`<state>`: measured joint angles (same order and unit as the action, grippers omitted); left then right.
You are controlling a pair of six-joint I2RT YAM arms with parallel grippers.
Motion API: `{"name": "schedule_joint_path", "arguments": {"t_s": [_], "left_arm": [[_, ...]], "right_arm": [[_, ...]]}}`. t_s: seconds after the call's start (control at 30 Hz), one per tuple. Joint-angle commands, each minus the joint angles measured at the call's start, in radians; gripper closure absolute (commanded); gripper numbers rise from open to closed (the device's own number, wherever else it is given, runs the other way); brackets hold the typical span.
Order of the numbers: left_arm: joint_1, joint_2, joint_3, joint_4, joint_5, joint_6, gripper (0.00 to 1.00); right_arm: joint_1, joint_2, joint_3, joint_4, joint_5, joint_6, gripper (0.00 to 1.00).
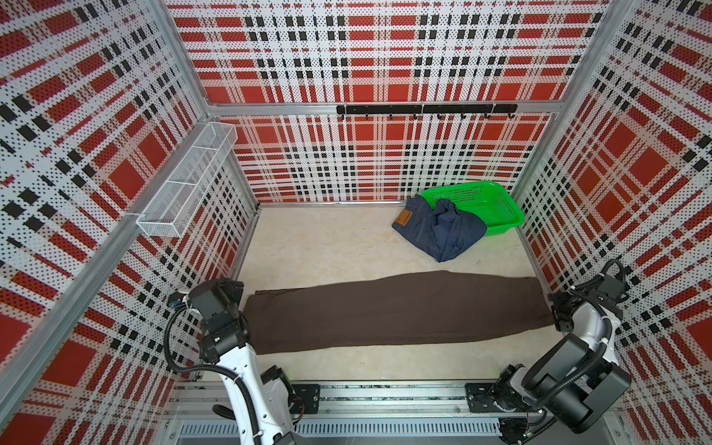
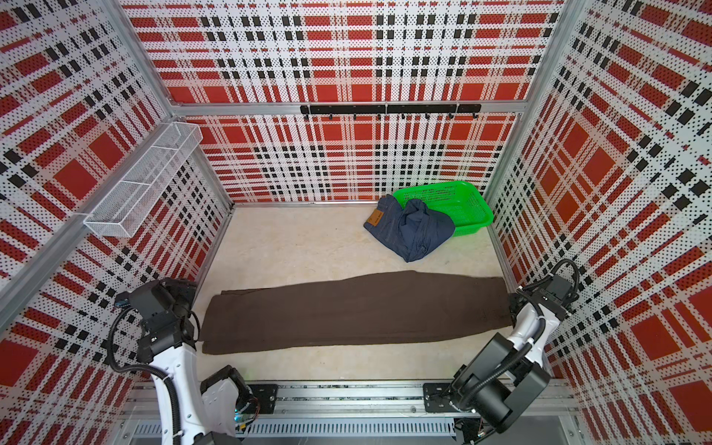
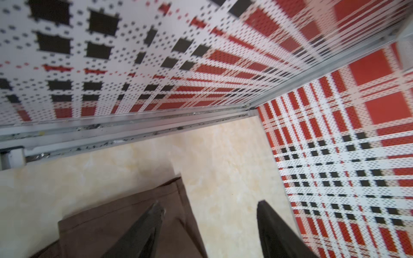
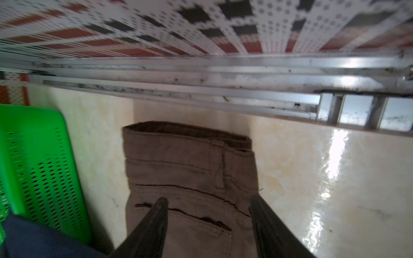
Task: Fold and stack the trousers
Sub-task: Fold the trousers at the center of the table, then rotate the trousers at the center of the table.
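1. The long dark brown soft-fabric trousers point(image 1: 393, 312) lie flat as one long strip across the near part of the pale marbled table point(image 1: 327, 246). In both top views they reach almost from arm to arm.
2. The blue denim trousers with tan waistband patch point(image 1: 439, 229) sit in a crumpled heap at the far right, partly over the rim of the green perforated plastic basket point(image 1: 497, 200). They are close to the brown pair.
3. Only the left wrist view shows the left gripper's jaws clearly. Jaws are spread and hold nothing, one finger over the brown hem end, the other over bare table. In the top views the wrist covers them.
4. Right wrist view shows the right gripper point(image 4: 208, 198) with jaws apart and empty, above the brown waistband. Belt loop and pocket seam are sharp here; the top views don't resolve them.
5. Right wrist view catches just the basket wall and a blue denim corner. The tan patch shows in the top views only.
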<state>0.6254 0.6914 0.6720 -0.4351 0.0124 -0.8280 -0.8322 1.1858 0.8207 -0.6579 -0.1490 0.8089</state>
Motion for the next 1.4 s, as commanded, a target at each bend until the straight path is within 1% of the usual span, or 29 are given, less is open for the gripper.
{"name": "schedule_joint_path", "arguments": {"t_s": [0.0,0.07,0.1,0.17,0.2,0.27,0.33,0.4,0.5,0.6,0.77,0.9,0.97,1.07,1.17,1.23,1.37], "left_arm": [[-0.028,0.036,0.031,0.025,0.055,-0.002,0.29],[-0.105,0.090,0.023,0.053,0.057,-0.003,0.30],[-0.165,0.126,0.017,0.070,0.042,-0.003,0.31],[-0.281,0.199,-0.005,0.103,0.018,-0.004,0.32],[-0.331,0.241,-0.015,0.121,0.010,-0.011,0.33],[-0.405,0.304,-0.040,0.160,0.006,-0.023,0.33],[-0.454,0.352,-0.064,0.197,-0.011,-0.033,0.33],[-0.473,0.386,-0.084,0.212,-0.032,-0.028,0.31],[-0.474,0.425,-0.111,0.226,-0.048,-0.015,0.29],[-0.477,0.458,-0.134,0.249,-0.068,-0.005,0.30],[-0.509,0.567,-0.143,0.302,-0.097,0.003,0.35],[-0.559,0.677,-0.123,0.373,-0.113,0.001,0.36],[-0.574,0.732,-0.104,0.427,-0.086,0.011,0.35],[-0.584,0.840,-0.045,0.480,-0.025,0.036,0.36],[-0.606,0.939,0.035,0.496,-0.002,0.061,0.38],[-0.620,1.000,0.090,0.496,0.010,0.073,0.39],[-0.645,1.121,0.249,0.471,0.040,0.095,0.40]], "right_arm": [[0.026,-0.035,0.055,-0.068,-0.009,0.003,0.34],[0.088,-0.035,0.071,-0.075,-0.008,0.008,0.33],[0.139,-0.033,0.071,-0.070,-0.006,0.013,0.33],[0.252,-0.020,0.061,-0.050,0.000,0.025,0.35],[0.326,-0.008,0.050,-0.033,0.005,0.034,0.36],[0.441,0.022,0.020,0.006,0.009,0.052,0.39],[0.541,0.064,-0.017,0.051,0.008,0.074,0.41],[0.605,0.104,-0.049,0.090,0.015,0.092,0.42],[0.659,0.168,-0.102,0.157,0.003,0.110,0.46],[0.666,0.234,-0.144,0.213,0.000,0.117,0.48],[0.666,0.318,-0.158,0.239,0.037,0.131,0.48],[0.634,0.324,-0.161,0.228,0.087,0.161,0.47],[0.605,0.308,-0.167,0.225,0.104,0.168,0.47],[0.547,0.282,-0.179,0.218,0.125,0.166,0.46],[0.505,0.263,-0.188,0.212,0.125,0.161,0.45],[0.493,0.247,-0.193,0.207,0.131,0.162,0.45],[0.483,0.217,-0.205,0.198,0.144,0.171,0.43]]}}
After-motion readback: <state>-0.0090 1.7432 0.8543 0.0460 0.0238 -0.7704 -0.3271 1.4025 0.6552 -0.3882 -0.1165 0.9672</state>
